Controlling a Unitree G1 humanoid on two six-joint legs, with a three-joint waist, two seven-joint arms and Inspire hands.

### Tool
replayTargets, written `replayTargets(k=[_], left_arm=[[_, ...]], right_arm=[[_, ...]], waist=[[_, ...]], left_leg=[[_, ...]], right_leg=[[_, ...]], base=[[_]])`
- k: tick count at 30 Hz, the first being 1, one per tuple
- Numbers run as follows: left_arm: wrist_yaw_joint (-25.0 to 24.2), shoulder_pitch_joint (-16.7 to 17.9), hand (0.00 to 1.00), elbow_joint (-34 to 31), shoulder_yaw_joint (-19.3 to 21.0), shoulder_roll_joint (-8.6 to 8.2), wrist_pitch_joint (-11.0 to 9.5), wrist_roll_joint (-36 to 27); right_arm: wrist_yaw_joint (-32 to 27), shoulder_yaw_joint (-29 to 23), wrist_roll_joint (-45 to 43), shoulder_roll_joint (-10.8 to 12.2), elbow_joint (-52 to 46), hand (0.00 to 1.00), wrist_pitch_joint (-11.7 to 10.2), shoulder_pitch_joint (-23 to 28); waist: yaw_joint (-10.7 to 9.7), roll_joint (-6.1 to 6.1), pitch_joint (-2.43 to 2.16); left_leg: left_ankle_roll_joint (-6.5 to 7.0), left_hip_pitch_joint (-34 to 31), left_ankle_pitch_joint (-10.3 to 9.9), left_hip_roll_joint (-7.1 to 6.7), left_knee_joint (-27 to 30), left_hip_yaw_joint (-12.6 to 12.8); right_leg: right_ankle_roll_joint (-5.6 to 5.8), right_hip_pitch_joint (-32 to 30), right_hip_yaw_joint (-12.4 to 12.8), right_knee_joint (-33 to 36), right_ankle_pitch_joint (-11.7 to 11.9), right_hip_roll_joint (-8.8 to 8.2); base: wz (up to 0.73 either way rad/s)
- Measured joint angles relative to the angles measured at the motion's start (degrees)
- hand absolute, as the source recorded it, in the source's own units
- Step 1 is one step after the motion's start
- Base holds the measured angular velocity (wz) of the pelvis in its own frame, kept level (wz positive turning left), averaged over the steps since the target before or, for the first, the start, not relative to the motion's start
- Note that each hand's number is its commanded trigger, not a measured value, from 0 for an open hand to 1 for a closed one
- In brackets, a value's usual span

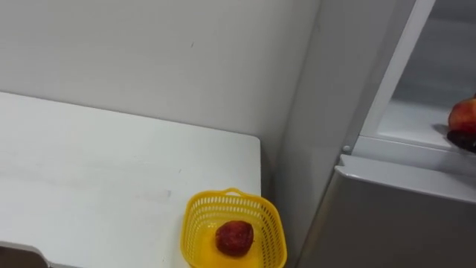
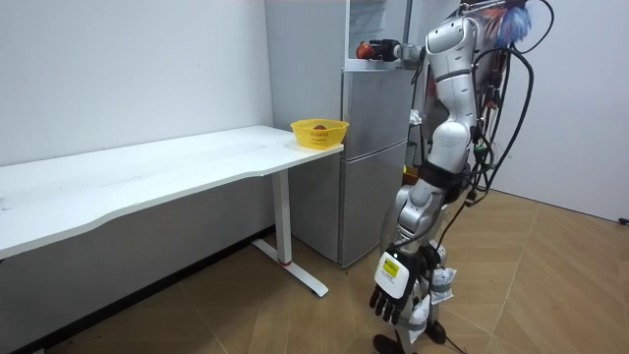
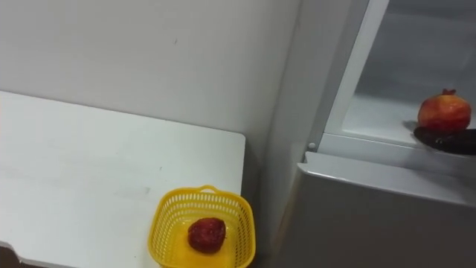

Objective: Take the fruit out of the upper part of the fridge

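A red pomegranate is at the open upper fridge compartment, resting on its white shelf. My right hand shows as dark fingers close by the fruit, at the right edge of the eye views. In the room view that arm reaches out at shoulder height to the fridge, with the red fruit at the hand's tip. My left hand hangs low beside my leg, its fingers relaxed and holding nothing.
A yellow mesh basket with one dark red fruit in it stands on the white table's corner beside the fridge. The grey lower fridge door is closed. I stand right before the fridge on a wooden floor.
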Motion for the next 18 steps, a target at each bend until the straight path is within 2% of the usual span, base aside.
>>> replayTargets(k=[14,18], left_arm=[[-0.42,-1.08,0.00,0.34,0.00,0.05,-0.02,0.01],[-0.34,-1.05,0.00,0.61,0.00,0.18,0.02,0.01]], right_arm=[[1.28,0.39,0.06,0.00,0.00,0.00,-0.41,-0.44],[1.66,0.79,0.07,0.00,-0.08,0.00,-0.41,-0.64]], waist=[[0.12,-0.09,0.12],[0.14,-0.68,0.11]], left_leg=[[-0.16,-0.08,0.13,-0.03,-0.20,0.15],[-0.40,-0.23,0.28,0.01,-0.47,0.21]], right_leg=[[-0.19,-0.27,0.23,0.01,-0.12,-0.06],[-0.36,-0.57,0.14,-0.01,-0.19,0.29]], base=[[0.00],[-0.01]])
